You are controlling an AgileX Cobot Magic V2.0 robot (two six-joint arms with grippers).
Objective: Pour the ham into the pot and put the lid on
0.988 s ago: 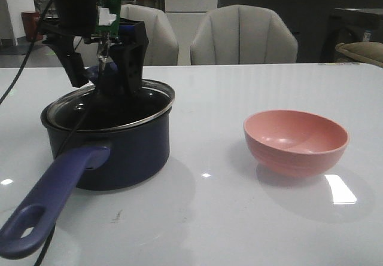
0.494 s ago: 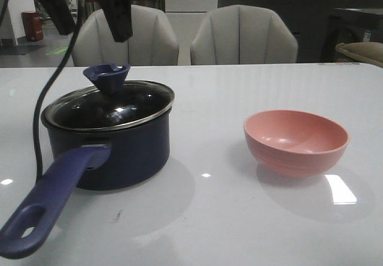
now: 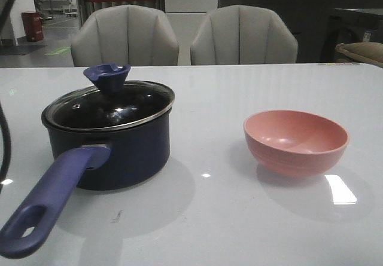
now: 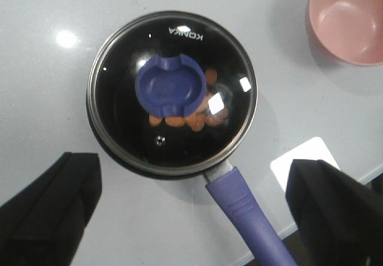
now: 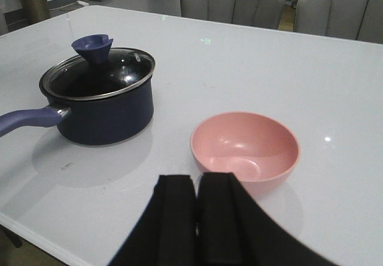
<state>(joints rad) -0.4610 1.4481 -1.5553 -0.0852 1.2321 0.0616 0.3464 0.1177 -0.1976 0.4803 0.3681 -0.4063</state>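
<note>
Left wrist view: left gripper (image 4: 191, 209) spread wide, holding nothing; its two black fingers (image 4: 45, 209) sit at 8 and 4 o'clock of frame, well above the table (image 4: 48, 104). Directly under the cam is the pot (image 4: 172, 94), lid (image 4: 119, 128) seated flat on its rim, steel edge matching the pot all round. Blue knob (image 4: 171, 85) at lid centre. Ham (image 4: 179, 121) seen through the glass: orange chunks on the black floor, partly hidden by the knob. Handle (image 4: 248, 215) runs off toward 5 o'clock.

Right wrist view: right gripper (image 5: 197, 218) closed, pads pressed together, nothing between them; hangs clear of the table, near the bowl (image 5: 245, 149). Bowl is pink, upright, no contents visible. Pot sits at approx. 10 o'clock from bowl, apart from it.

Front view: neither gripper in frame. Pot (image 3: 114, 152) at 9 o'clock of bowl (image 3: 296, 141), lid (image 3: 111, 107) on, handle (image 3: 51, 200) pointing to 7 o'clock toward cam. Black cable (image 3: 5, 146) along frame's 9 o'clock edge. Two grey chairs (image 3: 124, 36) behind table (image 3: 239, 218) at 12 o'clock.
</note>
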